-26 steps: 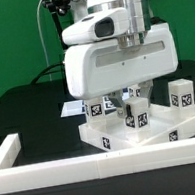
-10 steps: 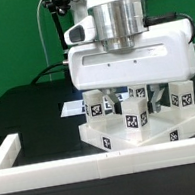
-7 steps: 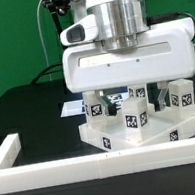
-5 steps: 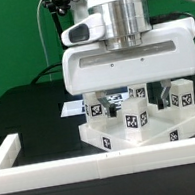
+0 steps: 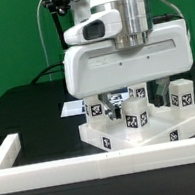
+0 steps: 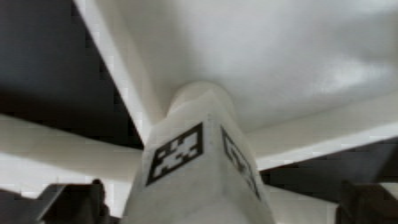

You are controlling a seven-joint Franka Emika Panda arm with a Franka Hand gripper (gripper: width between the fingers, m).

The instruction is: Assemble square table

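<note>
White plastic square tabletop panel (image 5: pixel 141 129) flat on black table (image 5: pixel 32 110), tagged white leg blocks (image 5: pixel 136 113) upright on it, long axes vertical, gripper (image 5: pixel 116 101) spread apart above them, holding nothing.

The fingers show below the wrist housing; tabletop (image 5: pixel 152 136) partly covered.
</note>
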